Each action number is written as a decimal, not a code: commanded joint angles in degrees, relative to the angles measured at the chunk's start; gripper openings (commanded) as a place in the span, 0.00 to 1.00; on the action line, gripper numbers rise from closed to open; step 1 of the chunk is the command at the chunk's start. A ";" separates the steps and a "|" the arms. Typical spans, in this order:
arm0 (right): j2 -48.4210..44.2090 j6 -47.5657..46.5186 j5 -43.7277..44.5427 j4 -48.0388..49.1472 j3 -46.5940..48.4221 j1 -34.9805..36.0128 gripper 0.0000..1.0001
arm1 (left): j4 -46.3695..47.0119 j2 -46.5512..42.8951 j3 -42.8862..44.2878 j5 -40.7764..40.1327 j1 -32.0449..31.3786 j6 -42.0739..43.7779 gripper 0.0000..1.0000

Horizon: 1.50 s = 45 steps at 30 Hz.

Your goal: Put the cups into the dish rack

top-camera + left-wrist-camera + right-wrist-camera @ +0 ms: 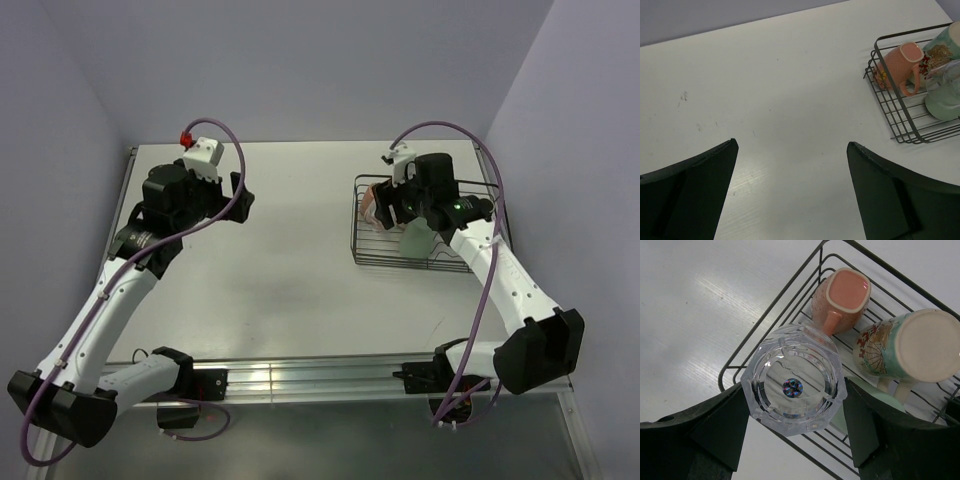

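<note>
My right gripper [795,405] is shut on a clear glass [795,385], held base-up over the near-left corner of the black wire dish rack [765,315]. In the rack lie a pinkish mug [842,297] and a cream patterned mug [910,347]; a green tumbler [839,415] shows under the glass. In the top view the right gripper [415,215] hovers over the rack [380,255], above the green tumbler [417,240]. My left gripper [792,145] is open and empty above bare table, left of the rack [890,107]. The other clear glass and the dark brown cup are partly in view in the rack.
The white table [290,270] has purple walls at the back and both sides. A metal rail [300,375] runs along the near edge between the arm bases. The left arm [180,200] hangs over the back left of the table.
</note>
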 commanded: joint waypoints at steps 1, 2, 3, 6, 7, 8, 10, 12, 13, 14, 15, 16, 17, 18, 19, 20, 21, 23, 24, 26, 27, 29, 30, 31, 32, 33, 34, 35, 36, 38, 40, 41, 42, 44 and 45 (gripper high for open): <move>0.77 0.08 1.42 5.86 -0.31 0.74 0.00 | -0.26 0.05 2.29 1.70 0.60 -3.67 0.99; 0.94 -0.01 1.51 6.03 -0.66 0.74 0.00 | -0.44 0.14 2.47 1.61 0.78 -3.85 0.99; 1.20 -0.09 1.51 6.03 -0.75 0.74 0.00 | -0.53 0.40 2.56 1.35 0.86 -4.28 0.99; 1.73 -0.01 1.51 6.03 -1.28 1.00 0.00 | -0.97 1.01 3.26 1.61 1.13 -4.55 0.99; 1.91 -0.01 1.51 6.12 -1.63 1.09 0.00 | -1.05 1.10 3.35 1.70 1.13 -4.64 0.99; 2.00 0.08 1.51 6.21 -1.80 1.26 0.00 | -0.97 1.28 3.35 1.70 1.22 -4.64 0.99; 2.61 0.25 1.43 6.21 -2.15 1.35 0.00 | -0.88 1.80 3.35 1.61 1.30 -4.81 0.99; 2.88 0.52 1.34 6.39 -2.51 1.44 0.00 | -1.05 1.98 3.52 1.44 1.30 -5.08 0.99; 2.96 0.61 1.25 6.56 -2.86 1.44 0.00 | -1.05 2.07 3.44 1.52 1.30 -4.99 0.99; 2.96 0.61 1.34 6.91 -3.03 1.53 0.00 | -0.97 1.98 3.44 1.53 1.30 -4.99 0.99; 3.14 0.69 1.34 7.00 -3.21 1.53 0.00 | -0.88 2.07 3.44 1.61 1.30 -4.99 0.99; 3.23 0.70 1.43 7.09 -3.56 1.70 0.00 | -0.88 2.07 3.44 1.61 1.30 -4.99 0.99; 3.32 0.70 1.43 7.18 -3.65 1.62 0.00 | -0.88 2.24 3.44 1.61 1.30 -4.99 0.99; 3.66 0.70 1.43 7.18 -3.65 1.62 0.00 | -0.88 2.25 3.44 1.70 1.30 -4.99 0.99; 3.75 0.78 1.43 7.09 -3.82 1.70 0.00 | -1.14 2.42 3.52 1.79 1.39 -4.99 0.99; 3.84 0.78 1.34 7.00 -4.00 1.70 0.00 | -1.14 2.51 3.52 1.70 1.39 -4.99 0.99; 4.02 0.87 1.25 7.00 -4.09 1.70 0.00 | -1.14 2.68 3.52 1.61 1.48 -4.99 0.99; 4.02 0.96 1.16 7.26 -4.53 1.70 0.00 | -1.05 2.86 3.44 1.44 1.39 -4.99 0.99; 4.19 1.05 1.08 7.18 -4.70 1.70 0.00 | -1.05 2.86 3.35 1.44 1.39 -4.90 0.99; 4.20 1.13 0.99 7.18 -4.97 1.70 0.00 | -1.14 3.30 3.44 1.35 1.39 -4.73 0.99; 4.20 1.22 0.99 7.00 -5.06 1.79 0.00 | -1.23 3.47 3.52 1.26 1.39 -4.73 0.99; 4.28 1.22 0.64 6.74 -5.32 1.79 0.00 | -1.40 3.83 3.79 1.35 1.39 -4.73 0.99; 4.20 1.14 0.46 6.65 -5.41 1.79 0.00 | -1.41 4.00 3.79 1.26 1.39 -4.73 0.99; 4.20 1.13 0.37 6.56 -5.67 1.79 0.00 | -1.41 4.00 3.79 1.26 1.39 -4.73 0.99; 4.20 1.22 0.46 6.65 -5.85 1.88 0.00 | -1.32 4.09 3.79 1.26 1.39 -4.81 0.99; 4.11 1.14 0.37 6.82 -6.11 1.88 0.00 | -1.23 4.18 3.87 1.17 1.39 -4.82 0.99; 4.19 1.13 0.37 6.83 -6.37 1.88 0.00 | -1.32 4.27 3.96 1.35 1.39 -4.82 0.99; 4.28 1.13 0.37 6.83 -6.55 1.88 0.00 | -1.32 4.35 4.05 1.35 1.39 -4.82 0.99; 4.37 1.22 0.37 6.91 -6.64 1.88 0.00 | -1.32 4.44 4.05 1.26 1.39 -4.90 0.99; 4.63 1.31 0.37 7.18 -6.99 1.88 0.00 | -1.41 4.53 4.05 1.44 1.39 -4.73 0.99; 4.90 1.40 0.29 7.26 -7.25 1.88 0.00 | -1.49 4.53 4.05 1.35 1.39 -4.55 0.99; 5.16 1.40 0.28 7.27 -7.34 1.88 0.00 | -1.58 4.53 4.05 1.26 1.39 -4.46 0.99; 5.25 1.49 0.28 7.35 -7.69 1.88 0.00 | -1.67 4.62 4.14 1.09 1.39 -4.38 0.99; 5.42 1.66 0.46 7.97 -8.04 1.88 0.00 | -1.67 4.71 4.05 1.09 1.48 -4.29 0.99; 5.43 1.66 0.46 8.06 -8.39 1.79 0.00 | -1.67 4.79 4.14 1.17 1.39 -4.29 0.99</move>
